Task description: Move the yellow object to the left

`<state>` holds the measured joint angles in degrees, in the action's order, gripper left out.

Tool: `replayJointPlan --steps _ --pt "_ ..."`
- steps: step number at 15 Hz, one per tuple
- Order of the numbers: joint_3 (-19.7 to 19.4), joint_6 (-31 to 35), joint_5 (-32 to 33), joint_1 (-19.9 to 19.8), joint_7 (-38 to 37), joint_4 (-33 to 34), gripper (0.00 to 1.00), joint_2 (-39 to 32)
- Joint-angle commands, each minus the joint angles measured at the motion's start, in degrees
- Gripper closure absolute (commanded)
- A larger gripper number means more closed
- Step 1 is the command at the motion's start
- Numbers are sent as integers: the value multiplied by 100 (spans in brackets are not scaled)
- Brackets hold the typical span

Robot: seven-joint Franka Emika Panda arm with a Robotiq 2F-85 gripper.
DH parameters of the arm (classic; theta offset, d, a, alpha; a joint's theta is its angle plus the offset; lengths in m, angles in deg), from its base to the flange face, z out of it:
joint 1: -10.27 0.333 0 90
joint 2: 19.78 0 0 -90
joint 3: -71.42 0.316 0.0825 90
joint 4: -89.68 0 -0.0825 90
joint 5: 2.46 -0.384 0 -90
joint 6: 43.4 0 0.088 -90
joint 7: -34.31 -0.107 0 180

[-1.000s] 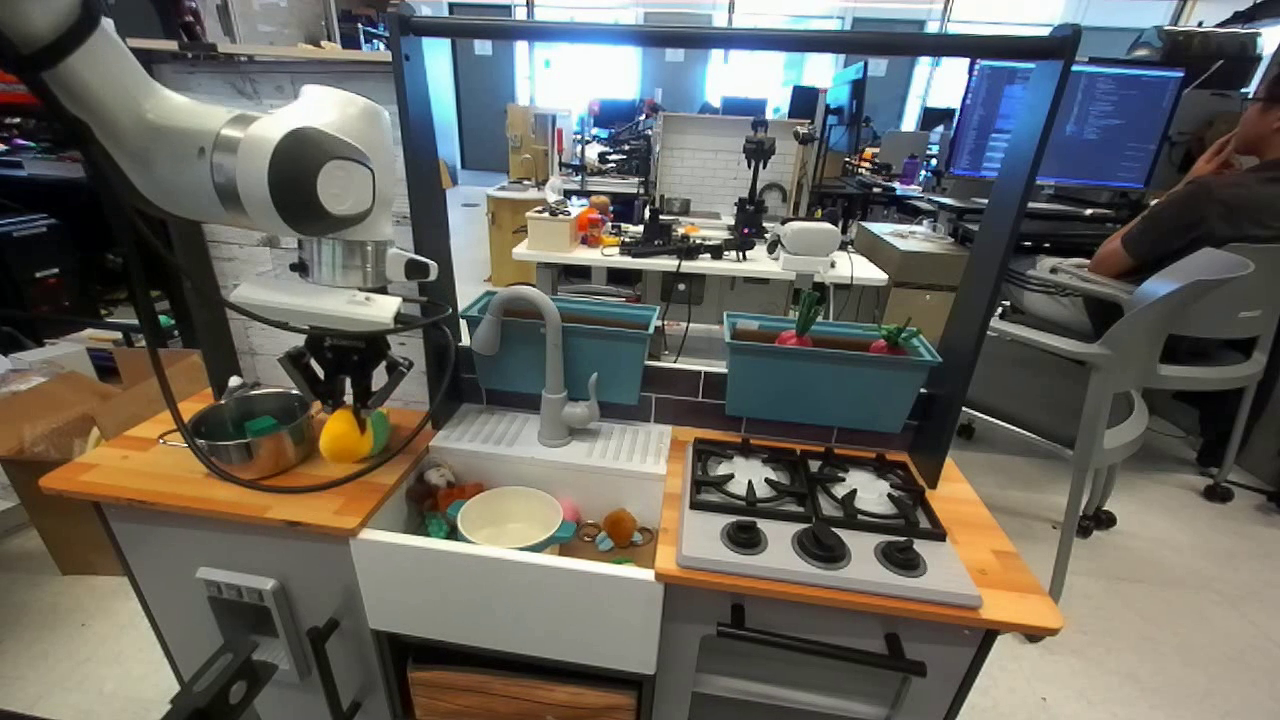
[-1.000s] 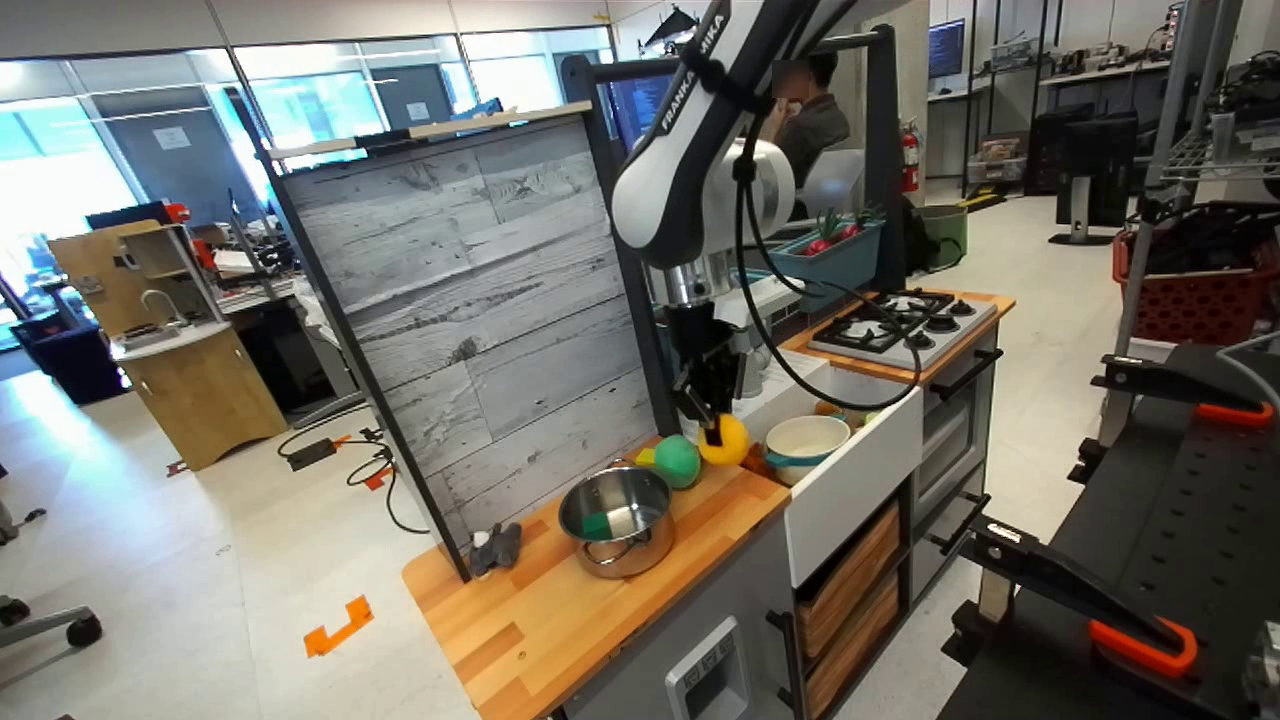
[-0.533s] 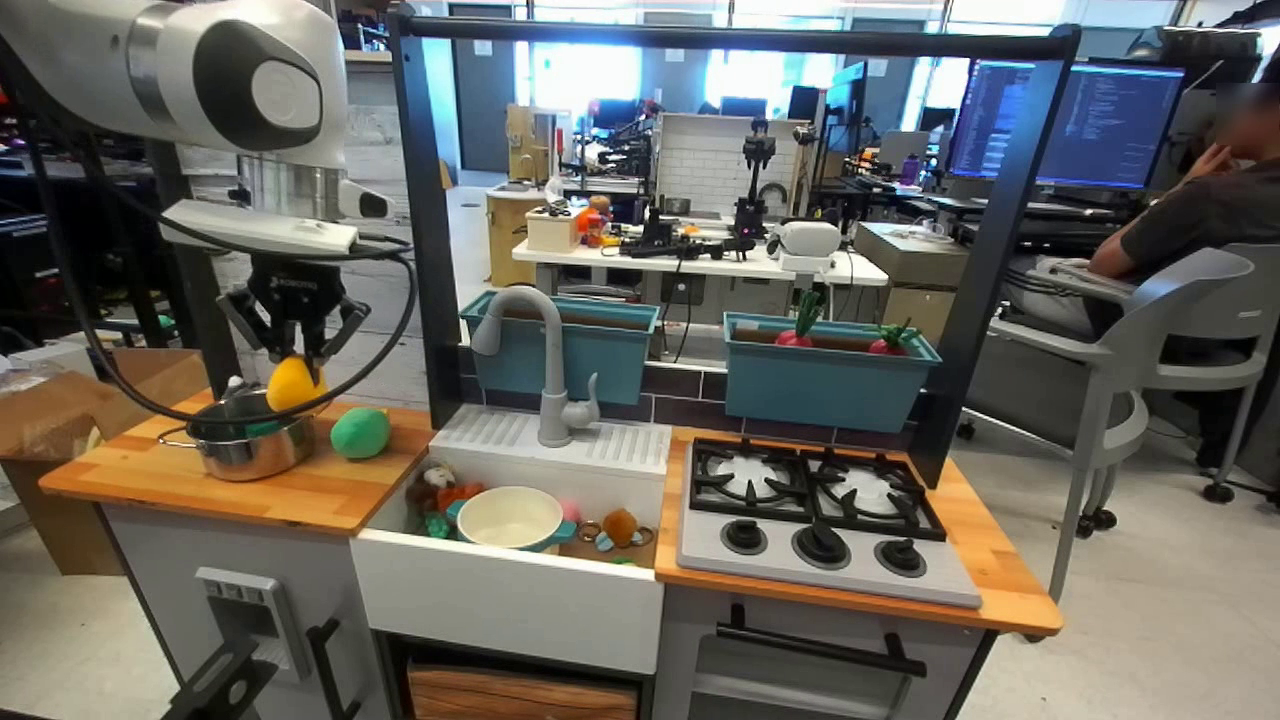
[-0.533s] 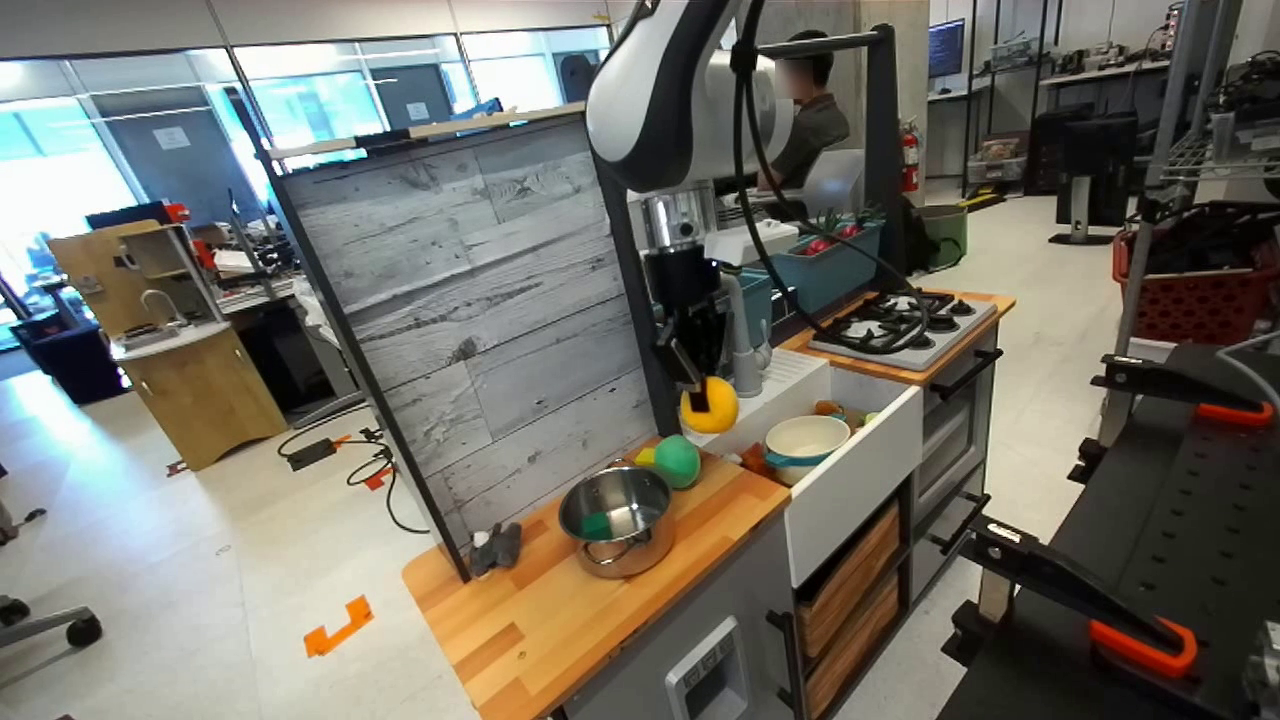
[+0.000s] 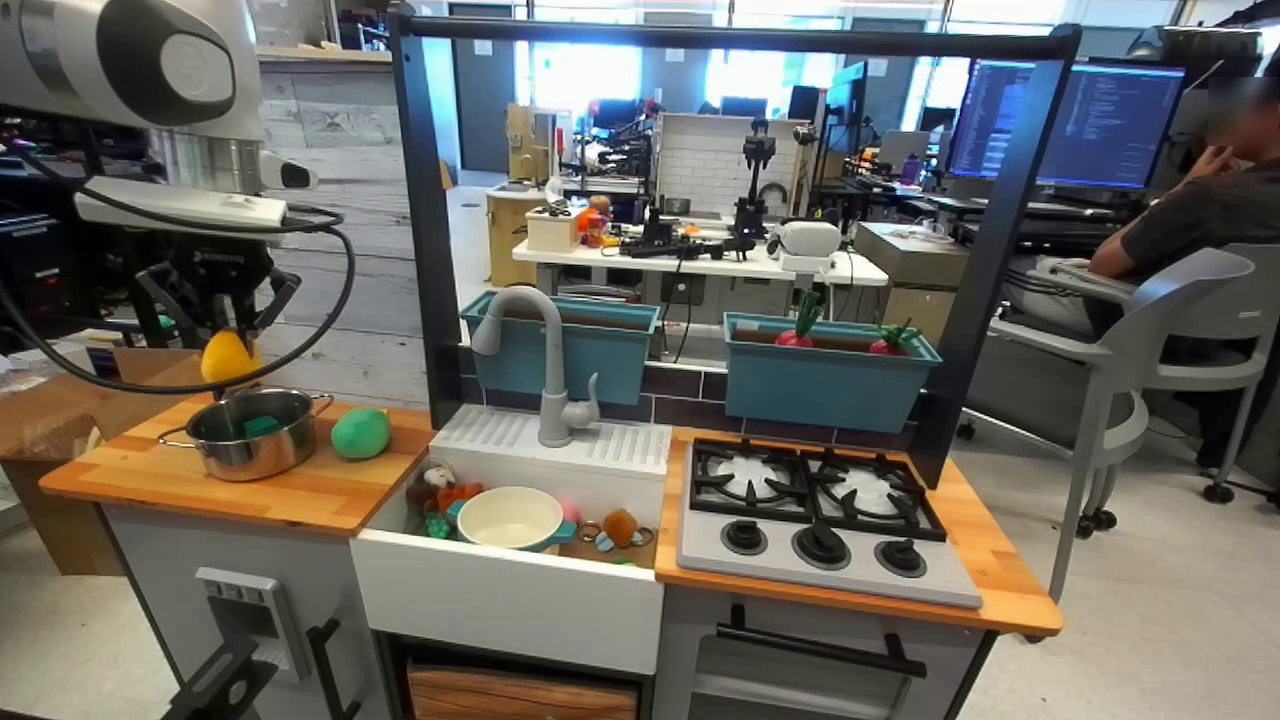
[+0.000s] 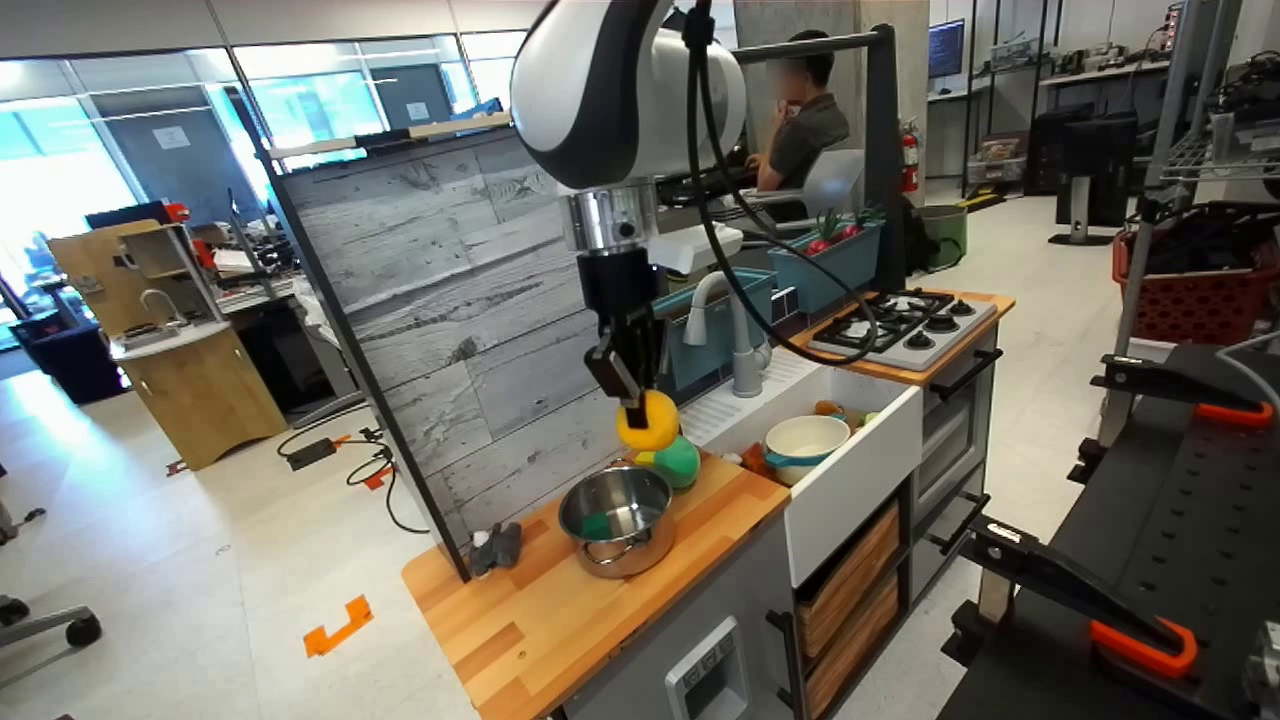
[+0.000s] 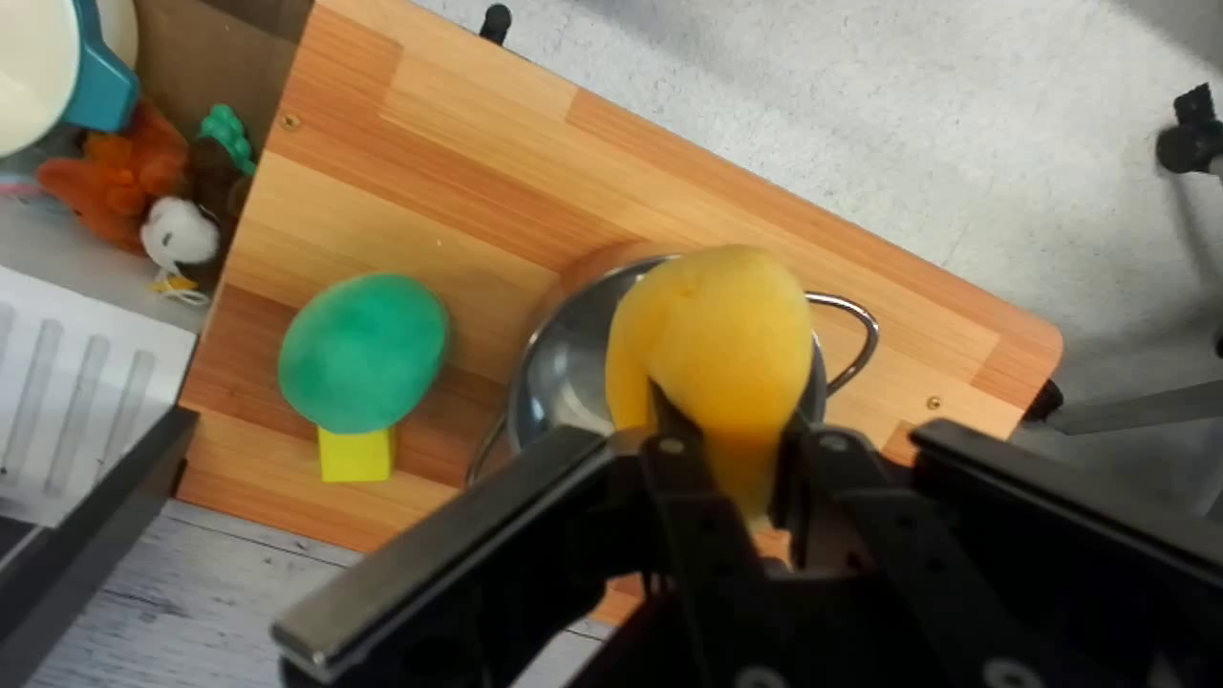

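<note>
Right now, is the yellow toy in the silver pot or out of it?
Out. The gripper holds the yellow toy in the air; an exterior view shows its underside clear of the silver pot.

1. Rounded yellow toy [image 7: 721, 334]: one.
2. Egg-shaped green toy [image 7: 363, 349]: one.
3. Yellow block [image 7: 355, 457]: one.
4. Two-handled steel pot [image 5: 265, 458]: one.
5. Cream pot with teal handles [image 5: 510, 520]: one.
6. Rectangular teal planters [image 5: 825, 390]: two.
7. Green-topped red radishes [image 5: 794, 339]: two.
8. Black stove knobs [image 5: 821, 544]: three.
9. Grey toy [image 6: 497, 548] on the wooden counter [image 6: 540, 620]: one.
10. Black two-fingered pincer [image 7: 731, 435]: one.
</note>
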<state>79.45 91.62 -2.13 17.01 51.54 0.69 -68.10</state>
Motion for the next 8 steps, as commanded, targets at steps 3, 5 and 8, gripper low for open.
replayJointPlan --steps 3,5,8 --pt "62 161 393 443 -65 366 95 -259" --pt "36 165 535 604 -80 470 95 -343" --pt "22 146 734 766 -61 593 95 -463"
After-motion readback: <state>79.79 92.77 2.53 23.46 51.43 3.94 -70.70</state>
